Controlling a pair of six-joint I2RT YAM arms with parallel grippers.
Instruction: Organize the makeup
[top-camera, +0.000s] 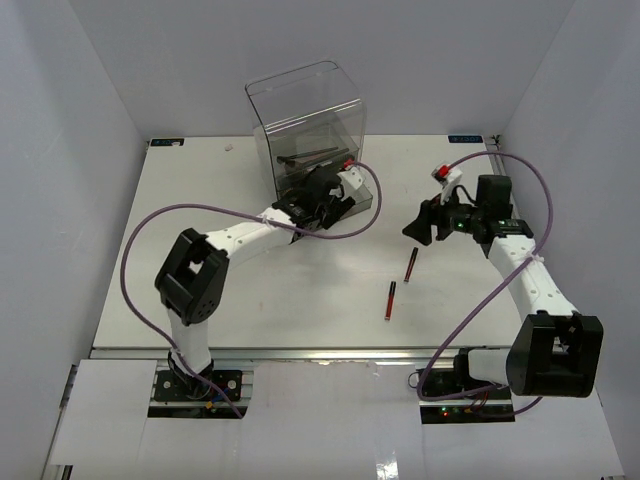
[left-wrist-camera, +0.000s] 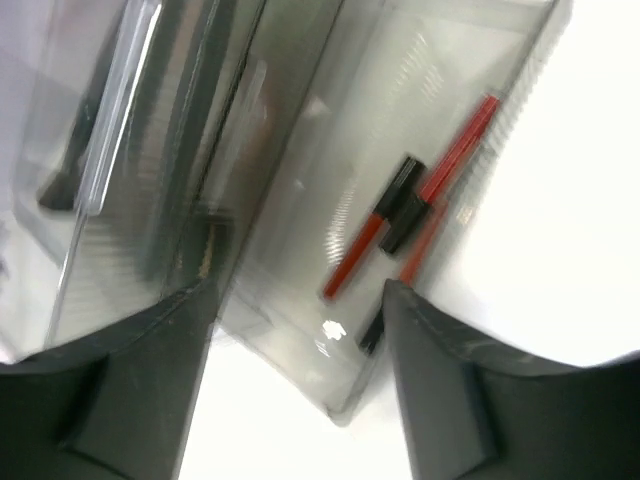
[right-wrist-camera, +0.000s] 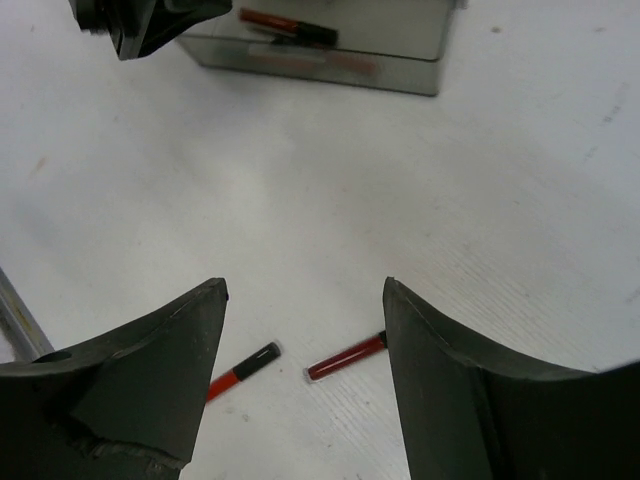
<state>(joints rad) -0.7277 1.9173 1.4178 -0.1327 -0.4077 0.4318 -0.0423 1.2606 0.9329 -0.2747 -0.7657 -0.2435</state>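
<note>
Far tube (top-camera: 411, 264) and near tube (top-camera: 390, 300), slim, red-and-black, lie toward the table's right edge. Likely light, rigid, prone to roll; grip mid-barrel. Right gripper (right-wrist-camera: 305, 285) hovers above, spread, empty; left gripper (left-wrist-camera: 302, 288) spread, empty.

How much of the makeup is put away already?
Done: three red-and-black tubes lie in the clear drawer. In hand: nothing; the left gripper, open, is at the drawer and the right gripper, open, hovers over the table. Left: two loose tubes lying apart on the table.
</note>
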